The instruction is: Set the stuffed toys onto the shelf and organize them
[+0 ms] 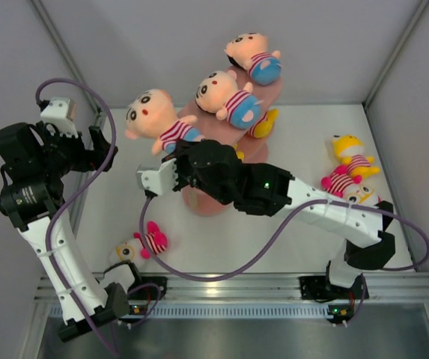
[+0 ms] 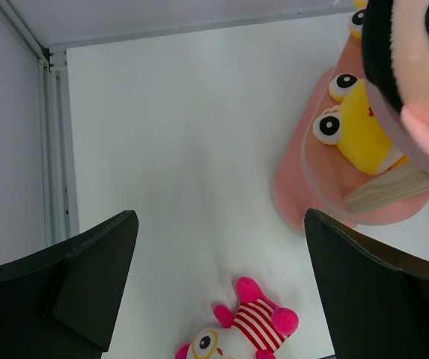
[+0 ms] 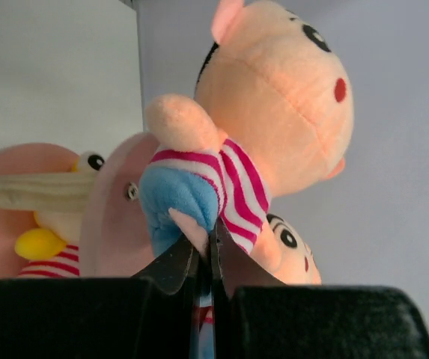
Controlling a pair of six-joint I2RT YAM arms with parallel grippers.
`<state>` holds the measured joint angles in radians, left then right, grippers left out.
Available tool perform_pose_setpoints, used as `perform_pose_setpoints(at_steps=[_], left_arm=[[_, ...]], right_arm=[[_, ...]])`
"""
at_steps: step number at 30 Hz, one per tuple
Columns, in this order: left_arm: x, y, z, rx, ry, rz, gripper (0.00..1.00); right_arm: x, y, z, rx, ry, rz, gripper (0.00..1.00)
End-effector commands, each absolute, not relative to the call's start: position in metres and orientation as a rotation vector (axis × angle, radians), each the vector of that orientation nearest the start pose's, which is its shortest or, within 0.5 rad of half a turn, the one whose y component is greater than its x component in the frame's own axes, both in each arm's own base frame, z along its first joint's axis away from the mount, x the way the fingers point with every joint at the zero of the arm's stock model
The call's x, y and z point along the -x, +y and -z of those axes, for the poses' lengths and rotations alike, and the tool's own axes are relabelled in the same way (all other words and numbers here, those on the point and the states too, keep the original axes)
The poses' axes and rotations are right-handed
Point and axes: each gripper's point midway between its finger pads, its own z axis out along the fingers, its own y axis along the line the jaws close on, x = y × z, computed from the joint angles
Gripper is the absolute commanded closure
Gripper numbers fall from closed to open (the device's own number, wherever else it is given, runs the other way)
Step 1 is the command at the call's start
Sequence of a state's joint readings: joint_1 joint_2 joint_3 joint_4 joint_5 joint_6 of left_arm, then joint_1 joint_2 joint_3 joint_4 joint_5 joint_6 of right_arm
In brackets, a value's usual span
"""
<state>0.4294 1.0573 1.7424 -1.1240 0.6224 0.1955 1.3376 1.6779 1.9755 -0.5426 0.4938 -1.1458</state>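
Observation:
The salmon-pink shelf [image 1: 213, 203] stands mid-table. My right gripper [image 1: 175, 157] is shut on the blue bottom of a peach-headed doll [image 1: 154, 118] in a striped shirt and holds it up at the shelf's left side. In the right wrist view the fingertips [image 3: 208, 247] pinch the doll's [image 3: 274, 112] leg. Two more dolls [image 1: 227, 97] [image 1: 253, 56] lie on the upper tiers, and a yellow toy [image 1: 263, 123] sits lower down. My left gripper [image 2: 221, 254] is open and empty, high above a pink white-faced toy [image 2: 245, 330] on the table.
A yellow toy [image 1: 349, 152] and a pink striped toy [image 1: 345, 185] lie on the table at the right. The pink white-faced toy [image 1: 143, 243] lies near the left arm's base. Grey walls and frame posts close in the table on three sides.

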Motion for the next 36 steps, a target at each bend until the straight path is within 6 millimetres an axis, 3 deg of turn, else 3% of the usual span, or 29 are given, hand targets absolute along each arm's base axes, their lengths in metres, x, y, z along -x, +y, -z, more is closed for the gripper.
perform_pose_setpoints(at_steps=[1,4,8,11,15,22,25,30,32,36], left_arm=[[-0.239,0.009,-0.422,-0.178,1.893,0.152,0.01],[-0.238,0.007,-0.424,-0.19,1.885,0.162,0.01],[-0.237,0.007,-0.422,-0.194,1.889,0.154,0.01],[-0.236,0.008,-0.419,-0.201,1.892,0.141,0.01],[-0.238,0.007,-0.413,-0.206,1.906,0.163,0.01],[-0.238,0.005,-0.413,-0.216,1.903,0.174,0.02],[-0.238,0.004,-0.41,-0.215,1.91,0.185,0.01],[-0.238,0.004,-0.407,-0.217,1.915,0.19,0.01],[-0.238,0.004,-0.405,-0.218,1.92,0.191,0.01],[-0.24,0.005,-0.403,-0.219,1.924,0.193,0.01]], right_arm=[[-0.219,0.374,-0.482,1.453,0.965,0.236,1.0],[-0.225,0.359,-0.484,1.419,1.006,0.245,1.0],[-0.22,0.349,-0.466,1.519,1.003,0.175,1.0],[-0.238,0.334,-0.451,1.537,1.072,0.232,1.0],[-0.252,0.333,-0.429,1.583,1.112,0.296,1.0],[-0.292,0.315,-0.424,1.529,1.198,0.39,1.0],[-0.3,0.314,-0.42,1.538,1.186,0.393,1.0],[-0.293,0.322,-0.418,1.572,1.151,0.362,1.0],[-0.29,0.326,-0.417,1.572,1.135,0.352,0.95],[-0.279,0.333,-0.427,1.555,1.085,0.33,0.72]])
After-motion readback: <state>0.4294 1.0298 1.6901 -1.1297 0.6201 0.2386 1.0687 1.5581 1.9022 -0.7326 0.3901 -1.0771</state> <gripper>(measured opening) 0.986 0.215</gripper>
